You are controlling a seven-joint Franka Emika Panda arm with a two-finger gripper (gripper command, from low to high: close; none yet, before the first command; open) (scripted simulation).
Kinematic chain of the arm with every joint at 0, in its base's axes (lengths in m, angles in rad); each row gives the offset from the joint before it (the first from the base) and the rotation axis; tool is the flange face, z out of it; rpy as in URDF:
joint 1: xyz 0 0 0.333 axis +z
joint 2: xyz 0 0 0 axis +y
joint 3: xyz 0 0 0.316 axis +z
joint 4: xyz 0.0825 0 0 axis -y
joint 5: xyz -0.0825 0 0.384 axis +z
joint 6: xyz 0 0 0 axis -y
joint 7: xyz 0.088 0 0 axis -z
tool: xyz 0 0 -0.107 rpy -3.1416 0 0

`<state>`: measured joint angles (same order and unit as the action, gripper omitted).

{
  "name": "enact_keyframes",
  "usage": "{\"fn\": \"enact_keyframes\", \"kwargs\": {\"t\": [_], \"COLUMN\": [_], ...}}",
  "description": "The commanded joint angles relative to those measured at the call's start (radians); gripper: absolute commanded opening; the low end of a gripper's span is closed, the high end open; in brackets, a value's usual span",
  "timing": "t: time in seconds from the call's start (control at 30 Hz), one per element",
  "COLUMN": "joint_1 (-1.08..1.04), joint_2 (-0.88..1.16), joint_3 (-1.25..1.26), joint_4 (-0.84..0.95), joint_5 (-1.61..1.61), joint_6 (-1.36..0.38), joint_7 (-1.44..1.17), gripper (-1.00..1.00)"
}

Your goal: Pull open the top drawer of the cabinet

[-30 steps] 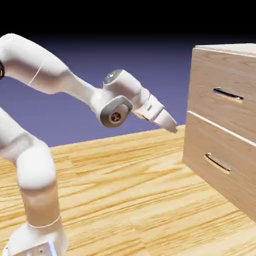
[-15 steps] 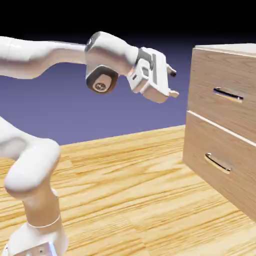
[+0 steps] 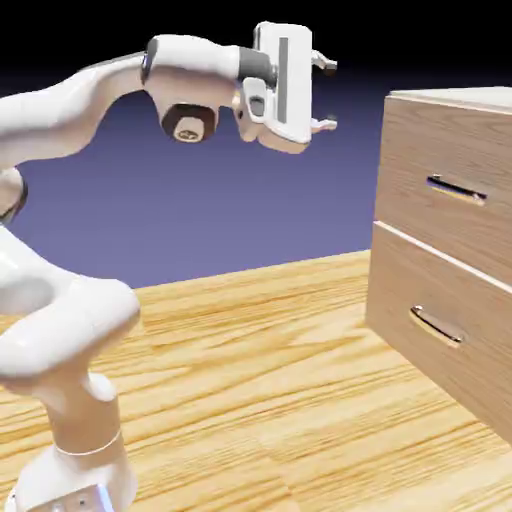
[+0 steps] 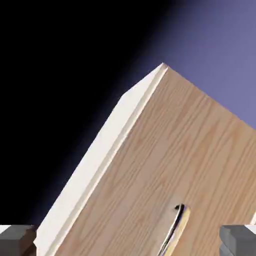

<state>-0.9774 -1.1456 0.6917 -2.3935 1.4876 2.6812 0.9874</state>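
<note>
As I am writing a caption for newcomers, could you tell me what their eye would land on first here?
Probably the white arm, reaching across the exterior view's upper left, its open pincer short of the cabinet. Next, the wood-grained cabinet at the right, with dark, shiny handles on its two closed drawers.

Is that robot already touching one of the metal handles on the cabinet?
No, its jaws stand open in front of the cabinet, with backdrop showing between them and the upper handle.
</note>
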Motion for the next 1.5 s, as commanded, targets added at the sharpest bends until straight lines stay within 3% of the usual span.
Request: {"fn": "enact_keyframes", "kwargs": {"t": [0.0,0.93,1.2,1.23,1.47], "joint_1": [-0.029,-0.839,-0.988,-0.988,-0.843], "joint_2": [-0.017,-0.488,-0.483,-0.483,-0.499], "joint_3": [0.02,0.586,0.606,0.606,0.597], "joint_4": [0.012,0.353,0.559,0.559,0.342], "joint_5": [0.044,1.261,1.295,1.295,1.284], "joint_6": [-0.01,-0.302,-0.241,-0.241,-0.313], "joint_7": [0.007,0.209,0.237,0.237,0.211], "gripper": [1.0,1.0,1.0,-1.0,-1.0]}}
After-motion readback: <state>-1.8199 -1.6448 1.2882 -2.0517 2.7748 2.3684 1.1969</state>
